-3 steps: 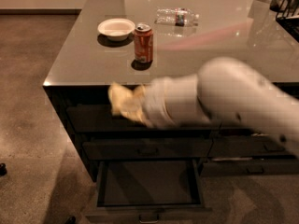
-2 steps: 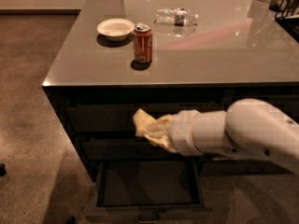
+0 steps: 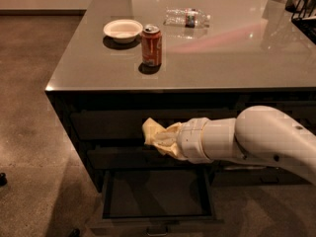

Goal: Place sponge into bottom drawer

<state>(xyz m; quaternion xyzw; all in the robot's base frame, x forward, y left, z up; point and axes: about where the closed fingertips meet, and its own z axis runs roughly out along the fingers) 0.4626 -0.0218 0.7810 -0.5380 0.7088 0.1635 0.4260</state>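
Room: a brown speckled floor around a dark cabinet with a glossy grey tabletop [image 3: 237, 58].
On the tabletop: a white bowl [image 3: 122, 30], a red can [image 3: 151, 45] and a clear bottle [image 3: 187, 18] lying on its side, all well above and behind the bottom drawer [image 3: 155, 199].
Bottom drawer: pulled out; its dark tray shows nothing inside.
Sponge [image 3: 157, 135]: pale yellow and crumpled, in the air above the bottom drawer's back edge, clear of the tray.
Gripper [image 3: 168, 143]: at the end of the white arm, above the bottom drawer; its fingers, mostly hidden, are clenched on the sponge.
Done: drawer open, sponge grasped and over the drawer.
Left: lowering into the tray, then release.
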